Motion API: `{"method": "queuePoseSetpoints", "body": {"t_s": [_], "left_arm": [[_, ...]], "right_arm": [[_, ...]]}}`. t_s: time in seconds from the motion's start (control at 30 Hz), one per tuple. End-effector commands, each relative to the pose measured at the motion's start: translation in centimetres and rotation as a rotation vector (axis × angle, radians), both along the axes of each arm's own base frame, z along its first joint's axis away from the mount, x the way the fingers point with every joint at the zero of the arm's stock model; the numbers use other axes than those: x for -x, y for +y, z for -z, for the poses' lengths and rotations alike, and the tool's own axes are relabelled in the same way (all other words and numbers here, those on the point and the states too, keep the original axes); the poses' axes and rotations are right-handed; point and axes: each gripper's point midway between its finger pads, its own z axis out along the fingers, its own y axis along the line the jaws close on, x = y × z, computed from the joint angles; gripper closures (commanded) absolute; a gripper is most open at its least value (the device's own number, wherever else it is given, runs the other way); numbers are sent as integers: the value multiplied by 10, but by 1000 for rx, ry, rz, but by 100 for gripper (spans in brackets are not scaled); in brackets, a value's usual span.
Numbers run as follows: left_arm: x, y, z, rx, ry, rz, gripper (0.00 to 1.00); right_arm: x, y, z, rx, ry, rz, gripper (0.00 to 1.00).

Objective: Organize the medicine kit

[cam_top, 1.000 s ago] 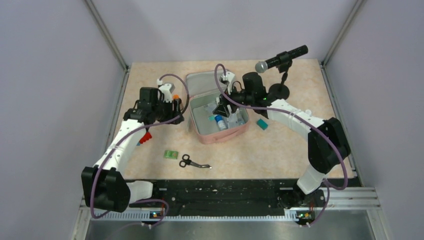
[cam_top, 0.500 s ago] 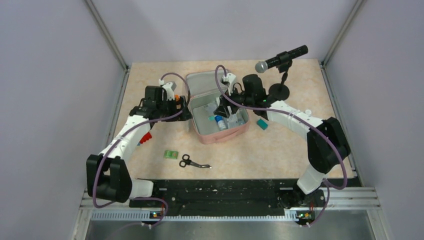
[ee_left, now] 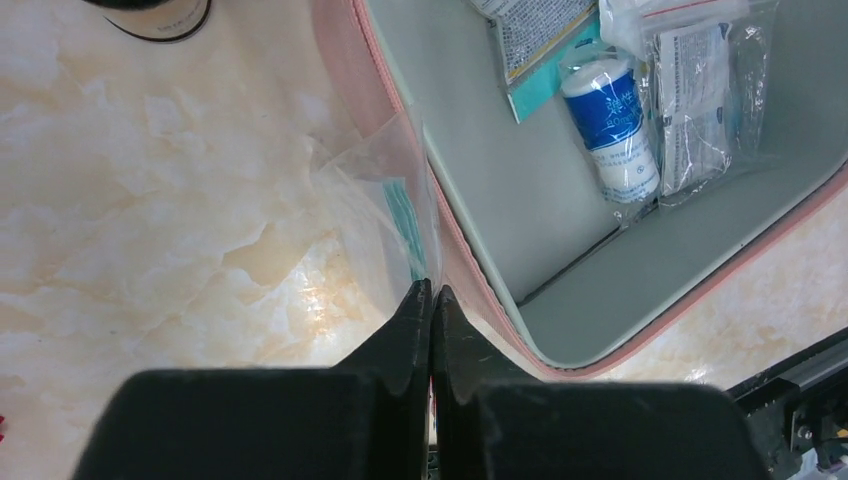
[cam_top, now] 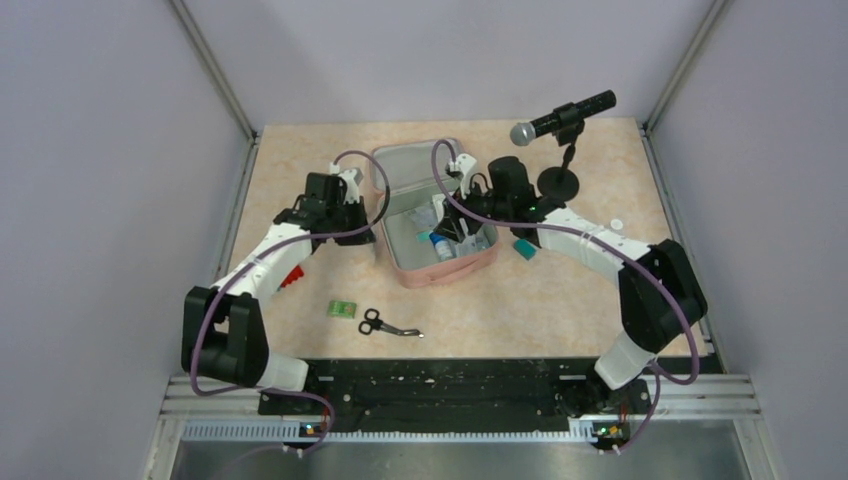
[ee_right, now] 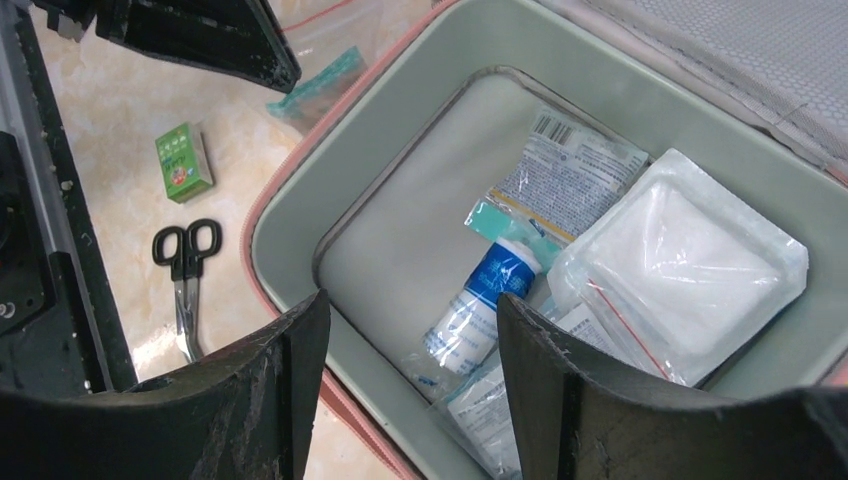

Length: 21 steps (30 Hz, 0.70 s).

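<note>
The medicine kit (cam_top: 445, 272) lies open mid-table, pink outside with pale grey-green lining (ee_right: 400, 240), its lid (cam_top: 400, 165) folded back. Inside lie a blue-and-white roll (ee_right: 480, 300), a gauze pack (ee_right: 680, 260) and a barcoded packet (ee_right: 570, 170). A clear plastic bag (ee_left: 375, 195) with teal contents lies on the table against the kit's left wall (ee_left: 345, 60). My left gripper (ee_left: 431, 290) is shut on that bag's edge. My right gripper (ee_right: 410, 320) hangs open over the kit's interior, just above the roll (ee_left: 615, 130), holding nothing.
Black scissors (cam_top: 385, 325) and a small green box (cam_top: 343, 309) lie in front of the kit. A red item (cam_top: 290, 277) sits under the left arm, and a teal item (cam_top: 524, 249) lies right of the kit. A microphone on a stand (cam_top: 560, 120) rises at the back right.
My left gripper moved right up to the kit's left wall and went from open to shut on the plastic bag. The right gripper stayed open over the kit, barely shifting.
</note>
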Motion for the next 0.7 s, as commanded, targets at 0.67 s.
{"method": "queuePoseSetpoints", "body": {"t_s": [0.67], "left_arm": [[-38, -128, -165, 373, -369, 564, 100]], "right_arm": [[-15, -106, -110, 47, -159, 256, 38]]}}
